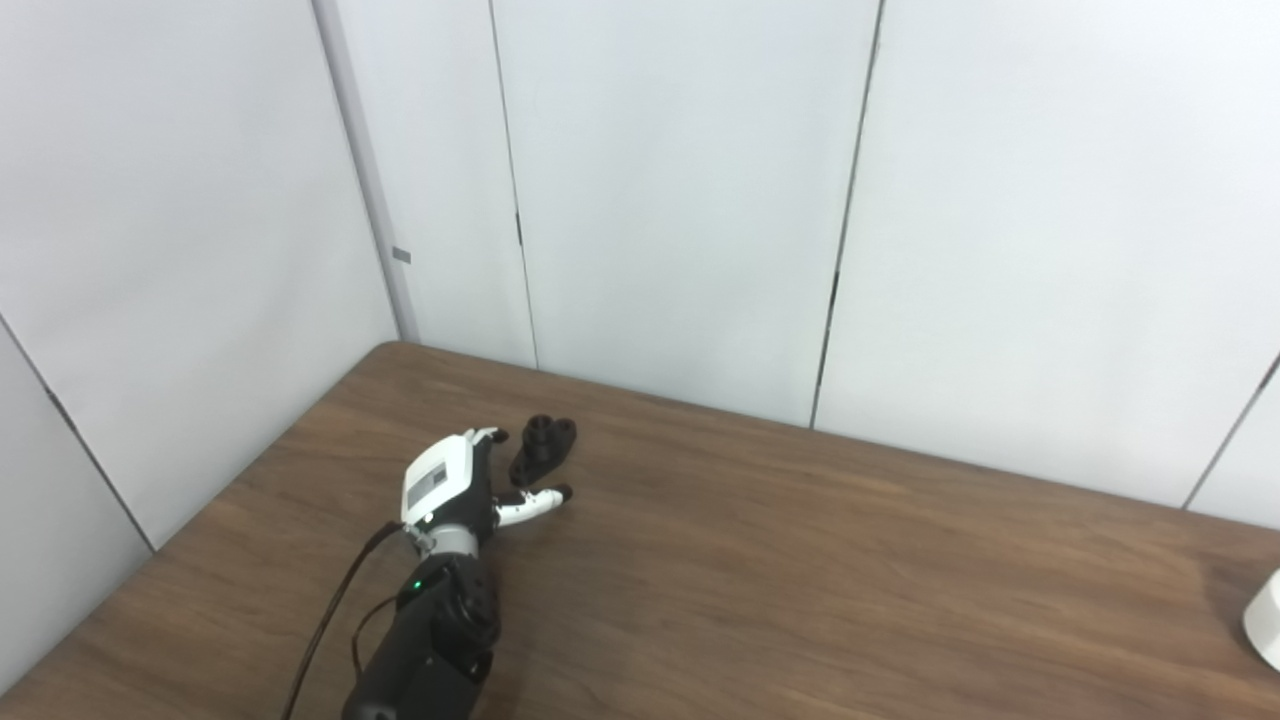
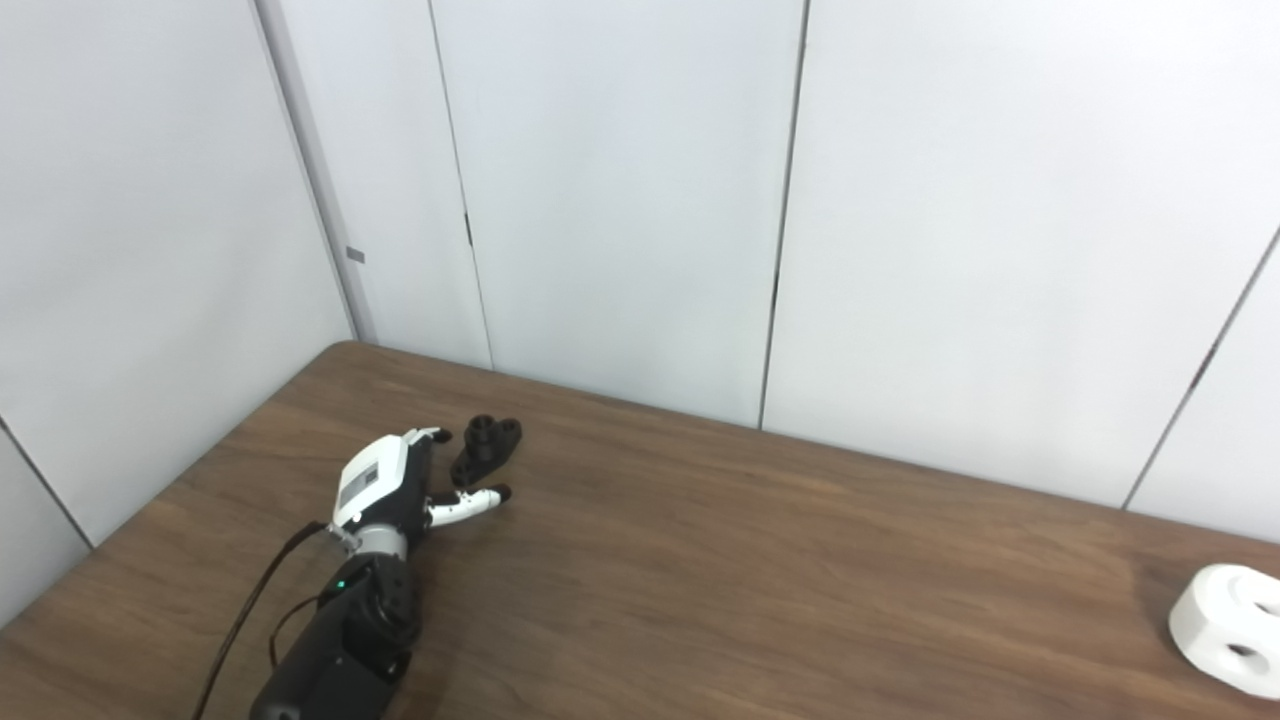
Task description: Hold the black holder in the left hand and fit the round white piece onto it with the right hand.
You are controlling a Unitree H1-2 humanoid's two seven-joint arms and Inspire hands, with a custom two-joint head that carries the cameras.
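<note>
Left robot hand [image 1: 455, 487] open, fingers apart, black holder [image 1: 543, 447] just beside at 1 o'clock on tabletop [image 1: 800, 580]; round white piece [image 2: 1228, 628] far at 3 o'clock; right robot hand out of view

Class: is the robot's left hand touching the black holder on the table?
Cannot tell. In both eye views the left hand, open, sits right beside the black holder, overlapping its near end; neither shows plain contact or gap.

The black holder [image 2: 487, 448] lies on the table [image 2: 760, 590] near its far left corner. The round white piece [image 2: 1226, 628], holes visible, rests at the table's right edge, well apart.
</note>
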